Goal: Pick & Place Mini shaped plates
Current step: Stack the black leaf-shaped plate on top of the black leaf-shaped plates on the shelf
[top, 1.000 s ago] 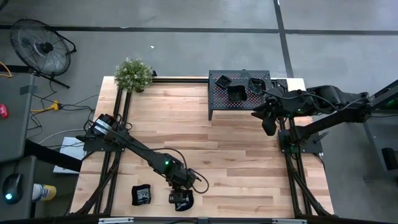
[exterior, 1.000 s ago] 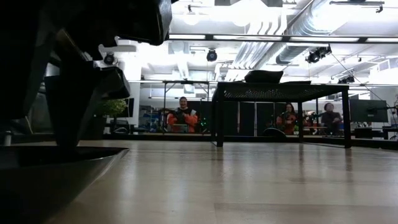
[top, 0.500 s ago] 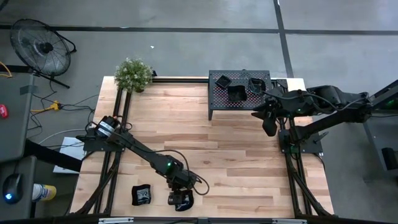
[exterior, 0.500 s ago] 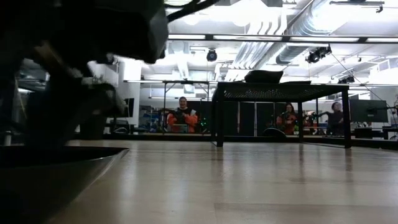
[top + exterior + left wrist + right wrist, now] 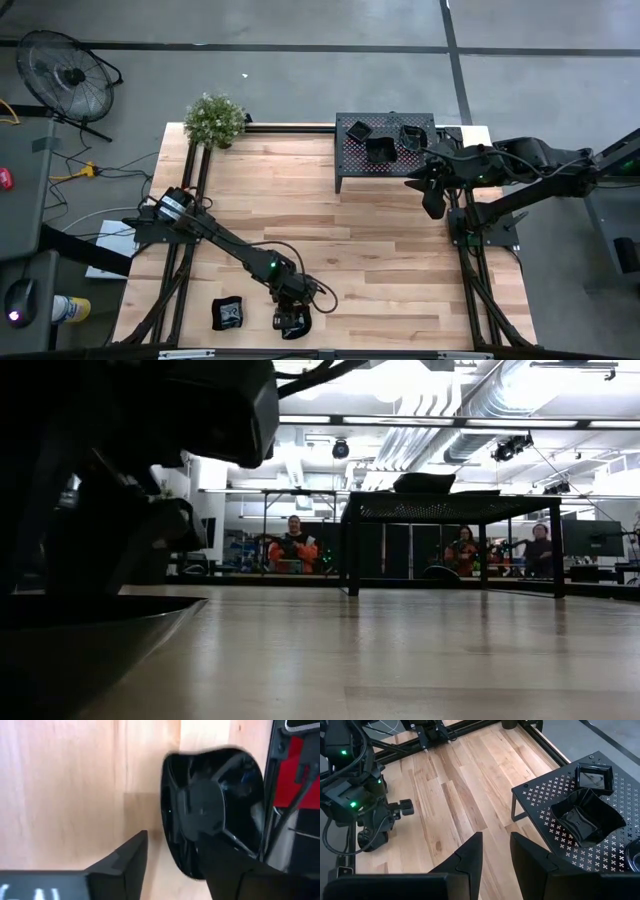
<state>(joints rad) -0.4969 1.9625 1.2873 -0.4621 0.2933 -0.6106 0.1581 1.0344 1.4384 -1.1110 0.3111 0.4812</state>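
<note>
Wooden desk (image 5: 380,250) under both arms, seen from above. Far on the desk, right of centre, a black perforated rack (image 5: 352,160) on legs, with three small black plates (image 5: 381,150) on top; in the right wrist view a square one (image 5: 593,775) farther back and a wavy-rimmed one (image 5: 585,817) closer. Potted plant (image 5: 214,120) at the far left corner of the desk.

Left arm stretched to the near edge, a little left of centre. Left end effector (image 5: 292,322) down over a glossy black plate (image 5: 212,817) lying at that near edge; fingers apart, one finger (image 5: 220,865) over the plate's inside, the other (image 5: 125,862) outside its rim above bare wood, so the rim between them. Not clamped yet as far as visible. Another small dark plate (image 5: 229,313) on the desk just left of it, apart.

Right end effector (image 5: 432,196) raised beside the right end of the rack, fingers (image 5: 470,857) a little apart with nothing between.
</note>
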